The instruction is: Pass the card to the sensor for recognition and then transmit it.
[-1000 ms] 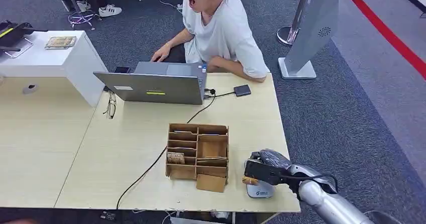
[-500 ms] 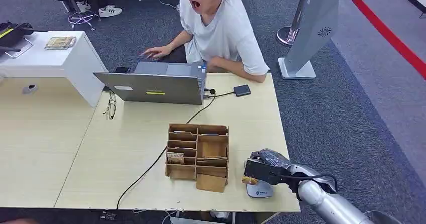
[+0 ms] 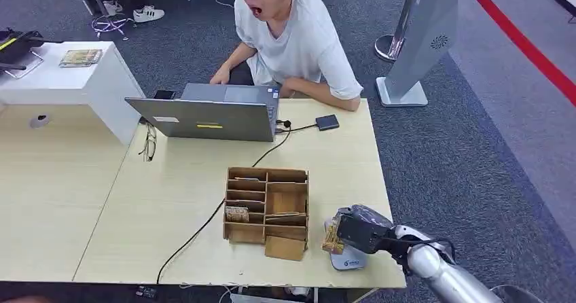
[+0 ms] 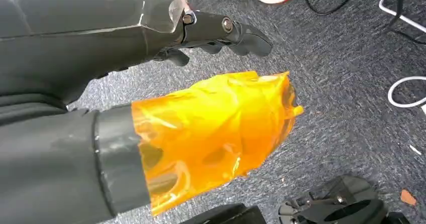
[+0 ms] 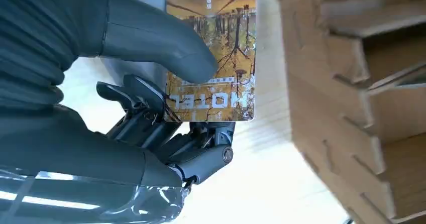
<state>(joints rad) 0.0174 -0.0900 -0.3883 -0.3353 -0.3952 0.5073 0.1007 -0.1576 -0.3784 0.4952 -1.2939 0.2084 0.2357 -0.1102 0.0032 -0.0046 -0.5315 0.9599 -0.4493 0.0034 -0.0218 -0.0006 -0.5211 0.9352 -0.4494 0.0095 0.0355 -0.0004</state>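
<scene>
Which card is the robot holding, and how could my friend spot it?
Find the wooden organizer on the pale table. Right beside it, the right hand pinches the card. It's golden with trees and says HOTEL.

Sensor (image 3: 348, 257) lies right of organiser (image 3: 267, 210), behind it laptop (image 3: 207, 116).

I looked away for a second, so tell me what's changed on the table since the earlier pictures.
The right hand, still holding the card, has moved it to the sensor's left edge and shifted slightly toward the wooden organizer. The person leaned left and moved a hand at the laptop. Organizer, sensor and cable stayed put.
</scene>
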